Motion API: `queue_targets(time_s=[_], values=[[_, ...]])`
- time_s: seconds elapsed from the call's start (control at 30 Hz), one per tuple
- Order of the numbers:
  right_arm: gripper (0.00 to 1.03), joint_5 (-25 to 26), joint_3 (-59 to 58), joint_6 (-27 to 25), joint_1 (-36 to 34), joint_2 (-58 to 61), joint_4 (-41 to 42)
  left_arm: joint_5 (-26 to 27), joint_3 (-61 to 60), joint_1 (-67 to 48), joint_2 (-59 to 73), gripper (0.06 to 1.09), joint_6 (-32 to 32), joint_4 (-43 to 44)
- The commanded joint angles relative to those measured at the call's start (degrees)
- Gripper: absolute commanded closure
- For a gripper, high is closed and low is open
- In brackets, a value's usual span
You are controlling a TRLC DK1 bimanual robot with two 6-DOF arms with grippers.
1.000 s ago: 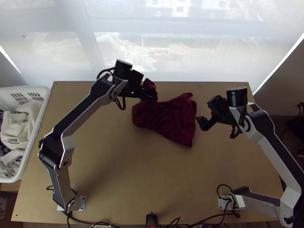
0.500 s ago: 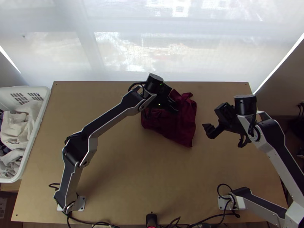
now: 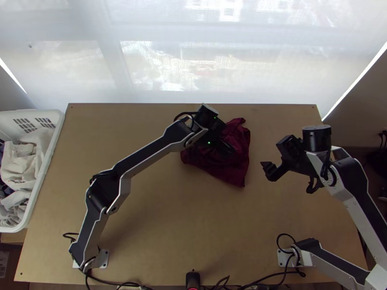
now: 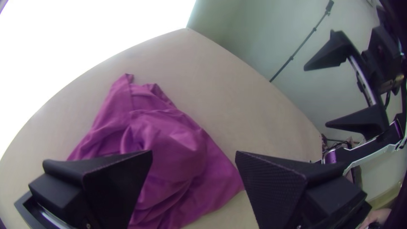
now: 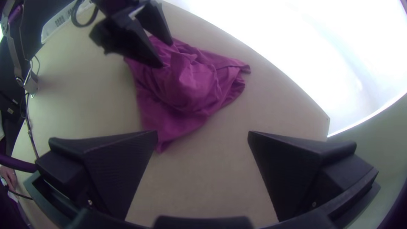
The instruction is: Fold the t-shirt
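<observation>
- One shirt (image 3: pixel 232 173), bunched on the table's (image 3: pixel 159 208) far half.
- Left claw (image 3: pixel 229 148): wide open, empty, seemingly just above the shirt.
- Right claw (image 3: pixel 267 171): wide open, empty, beside the shirt, apart from it.

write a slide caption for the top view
Dark red t-shirt bunched on the table, left gripper above it, right gripper off to one side

A white basket (image 3: pixel 8 118) (mostly pale cloth (image 3: pixel 22 162) inside) stands beside the wooden table (image 3: pixel 159 220).
</observation>
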Motion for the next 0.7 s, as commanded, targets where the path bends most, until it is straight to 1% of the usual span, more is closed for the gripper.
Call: queue_targets(time_s=[0.0, 0.17, 0.33, 0.47, 0.6, 0.67], values=[[0.04, 0.2, -0.6, -0.1, 0.2, -0.4, 0.4, 0.9, -6.9, 6.1, -8.4, 0.11, 2.1, -6.7], [0.04, 0.3, 0.0, -0.4, 2.3, 2.3, 3.0, 0.9, -21.2, 11.6, -14.9, 0.11, 6.7, -6.6], [0.04, 0.2, 3.7, -0.6, 6.7, 9.8, 7.5, 0.8, -31.4, 14.8, -17.4, 0.11, 8.4, -3.2], [0.04, 0.2, 8.3, -1.1, 12.1, 17.4, 10.8, -0.3, -34.3, 15.4, -16.4, 0.11, 8.4, -0.4], [0.04, 0.2, 14.7, -1.0, 16.8, 26.5, 12.2, -1.5, -33.3, 14.9, -14.4, 0.11, 7.1, 0.3], [0.04, -1.1, 17.5, -0.9, 18.9, 30.7, 13.2, -1.8, -32.5, 14.6, -13.0, 0.11, 6.7, 0.8]])
